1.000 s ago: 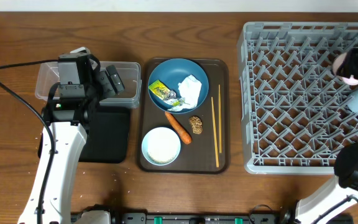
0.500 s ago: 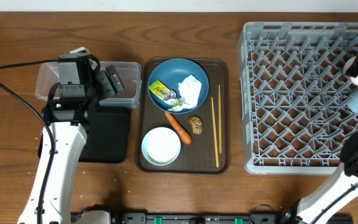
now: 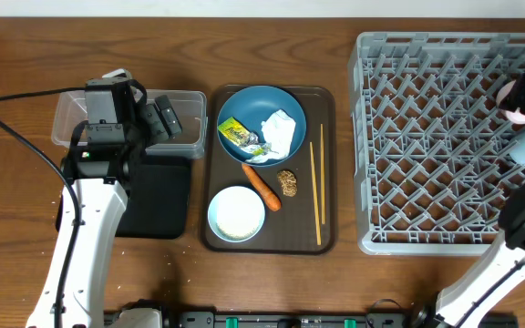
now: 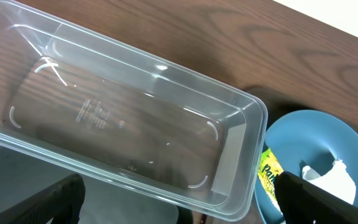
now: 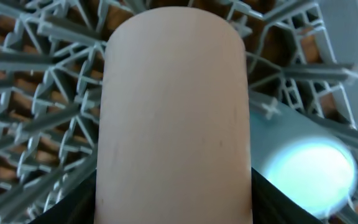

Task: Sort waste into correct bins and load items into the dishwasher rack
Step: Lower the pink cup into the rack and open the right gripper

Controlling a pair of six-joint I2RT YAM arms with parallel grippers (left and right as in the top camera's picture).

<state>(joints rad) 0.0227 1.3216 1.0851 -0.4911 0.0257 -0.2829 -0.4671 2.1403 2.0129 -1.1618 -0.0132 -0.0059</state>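
My right gripper is shut on the pale-pink cup, a black finger on each side. It hangs over the right side of the grey dishwasher rack, just above the light-blue cup standing in it. The pink cup also shows at the overhead's right edge. My left gripper is open over the clear tub. The dark-blue bowl holds a white napkin and a yellow-green wrapper. The carrot, brown food piece, chopsticks and white bowl lie on the brown tray.
The dark brown serving tray sits mid-table between the bins and the rack. The black tray lies in front of the clear tub, partly under my left arm. A black cable loops at the left.
My right gripper with the pink cup has shifted slightly back and forth over the rack's right edge. The left arm has not moved.
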